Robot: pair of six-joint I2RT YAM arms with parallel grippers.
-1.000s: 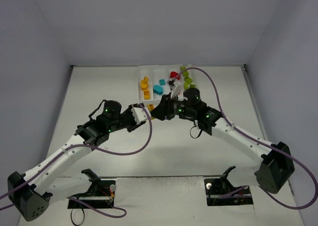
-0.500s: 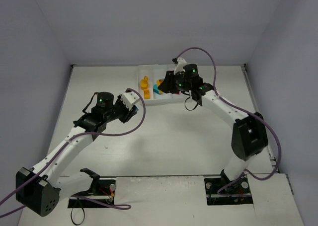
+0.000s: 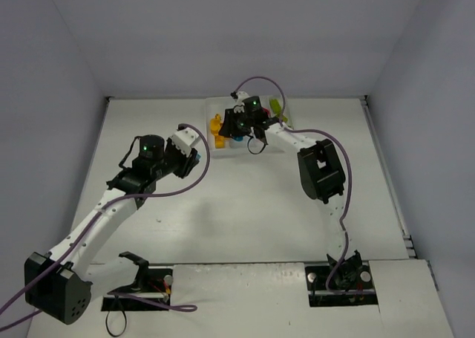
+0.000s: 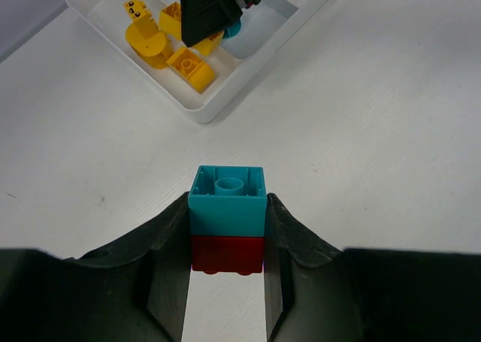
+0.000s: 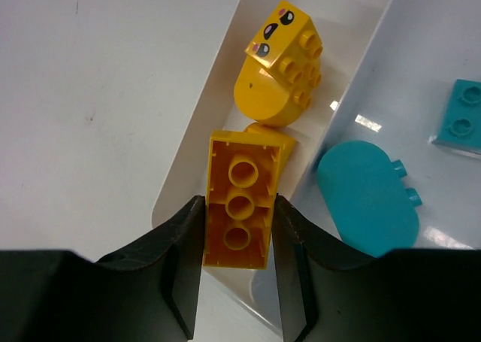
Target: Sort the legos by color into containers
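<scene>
My left gripper (image 4: 227, 229) is shut on a two-brick stack, a cyan lego (image 4: 227, 203) on a red one (image 4: 227, 253), held above the bare table short of the white tray (image 4: 203, 113). In the top view this gripper (image 3: 194, 158) hangs left of the tray (image 3: 211, 105). My right gripper (image 5: 237, 237) is shut on a long yellow lego (image 5: 239, 207), underside up, over the tray's leftmost compartment. A rounded yellow lego with a face (image 5: 276, 64) lies just beyond it. From above, the right gripper (image 3: 227, 130) hovers at the tray's left end.
The neighbouring compartment, past a white divider (image 5: 353, 79), holds a rounded cyan piece (image 5: 366, 195) and a cyan brick (image 5: 464, 116). Lime green legos (image 3: 279, 112) lie at the tray's right end. The right arm's black fingers (image 4: 210, 15) show over the yellow bricks (image 4: 192, 65).
The two grippers met at the table's middle a second ago. The right arm has since swung to the tray's left compartment with the yellow lego, and the left has drawn back left with the stack.
</scene>
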